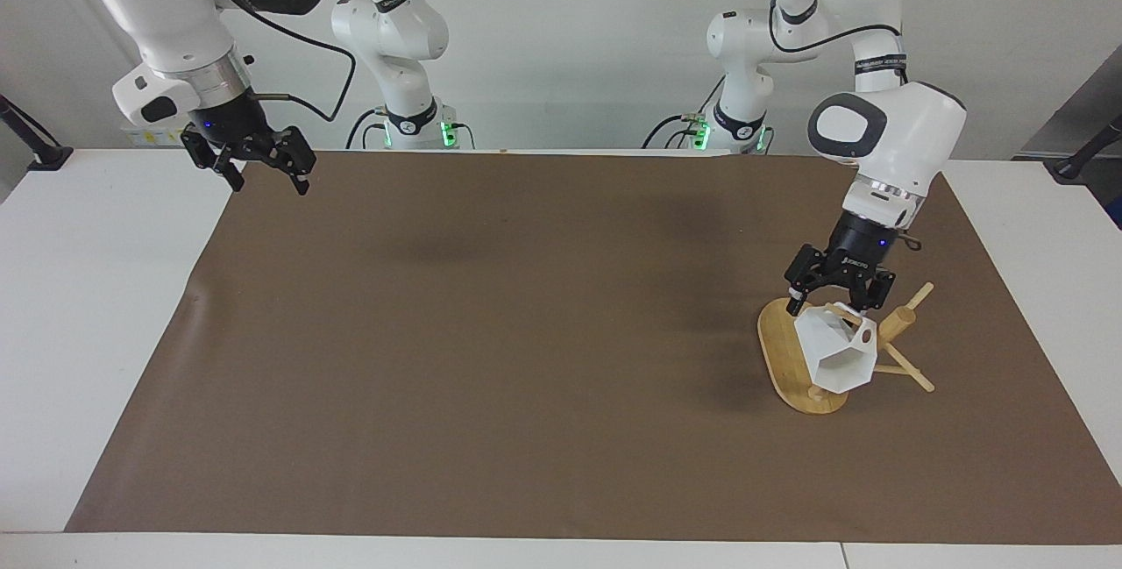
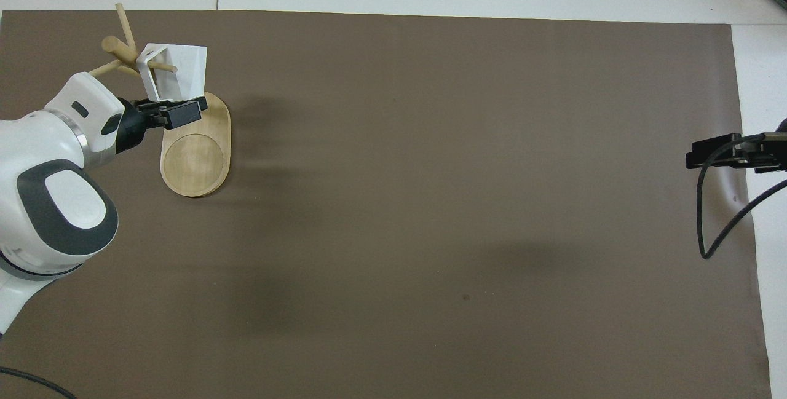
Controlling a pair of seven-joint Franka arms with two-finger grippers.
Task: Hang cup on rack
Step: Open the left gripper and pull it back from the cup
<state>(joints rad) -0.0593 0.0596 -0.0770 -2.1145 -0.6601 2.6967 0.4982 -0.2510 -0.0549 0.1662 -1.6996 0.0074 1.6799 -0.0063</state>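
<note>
On rack point(image 1: 793, 359) peg — cup point(image 1: 837, 348); left gripper point(image 1: 837, 297) open above.

We see a plain white cup point(image 1: 837, 352) on a pale, light-wood rack point(image 1: 793, 360). Both sit over a flat brown mat point(image 1: 526, 332) covering a white desk point(image 1: 79, 306).

White cup point(image 2: 178, 70) on a peg of the bamboo rack point(image 2: 197, 159), left tool point(image 2: 175, 113) just beside it
</note>
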